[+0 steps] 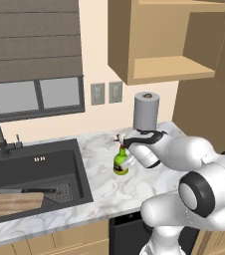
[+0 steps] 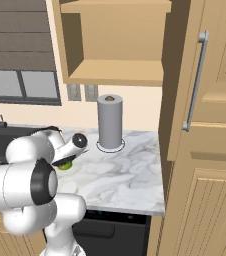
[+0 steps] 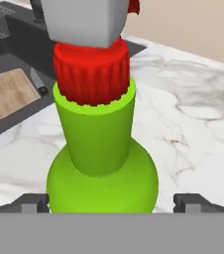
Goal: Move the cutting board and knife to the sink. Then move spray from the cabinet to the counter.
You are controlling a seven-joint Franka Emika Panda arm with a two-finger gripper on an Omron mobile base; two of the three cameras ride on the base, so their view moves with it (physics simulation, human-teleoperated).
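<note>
On the marble counter (image 1: 149, 187) I see the job near done | sink (image 1: 35, 167) holds cutting board (image 1: 10, 204) and knife (image 1: 22, 191), parked as asked | spray (image 1: 120, 162) stands upright between my gripper (image 3: 111, 202) jaws, spread wide, gripping nothing

Arm bent forward and low from the base, forearm reaching to the left. Gripper (image 3: 111, 202) jaws spread wide, one fingertip (image 3: 34, 202) at each side of the hand view, neither pressing on anything. In the left base view the gripper (image 1: 126, 155) points leftward and slightly down.
</note>
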